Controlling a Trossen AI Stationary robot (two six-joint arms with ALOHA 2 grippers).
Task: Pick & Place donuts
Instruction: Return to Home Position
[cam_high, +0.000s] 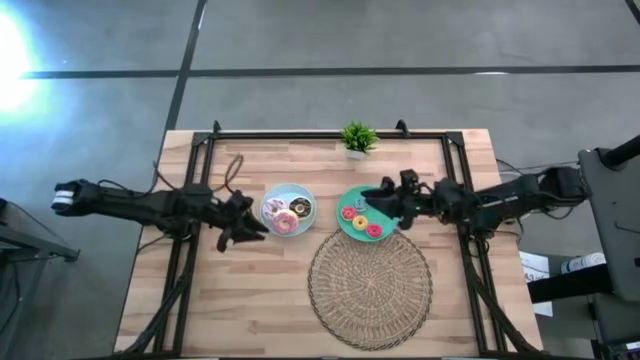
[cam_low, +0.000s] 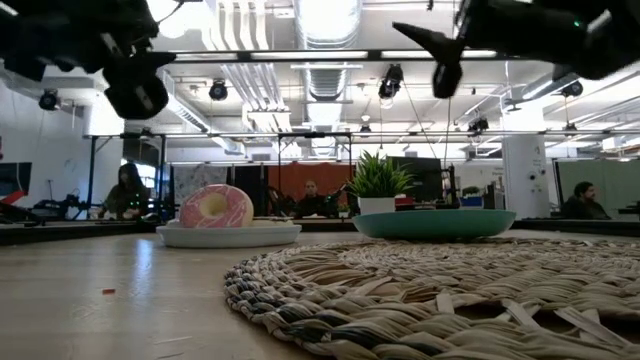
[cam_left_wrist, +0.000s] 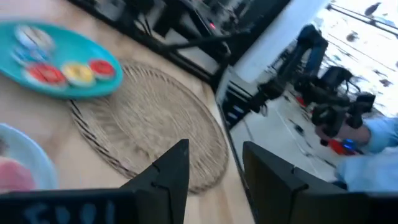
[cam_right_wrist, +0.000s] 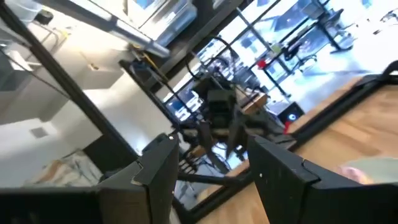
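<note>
Three larger donuts, one iced pink (cam_high: 283, 222), lie on the light-blue plate (cam_high: 290, 191) at mid-table. Several smaller donuts (cam_high: 360, 221) lie on the green plate (cam_high: 345, 226) to its right, seen as red and yellow rings (cam_left_wrist: 78, 73) in the left wrist view. My left gripper (cam_high: 255, 228) hovers above the table just left of the blue plate, open, with nothing between its fingers (cam_left_wrist: 216, 149). My right gripper (cam_high: 370, 198) hangs open over the green plate's far edge, tipped slightly upward and empty (cam_right_wrist: 212, 142). In the low view the pink donut (cam_low: 215, 207) leans up on its plate.
A large round woven mat (cam_high: 370, 288) lies at the near side, its far edge just under the green plate. A small potted plant (cam_high: 357, 138) stands at the far edge. Black frame rails (cam_high: 190, 190) run along the table's sides. People sit in the room beyond.
</note>
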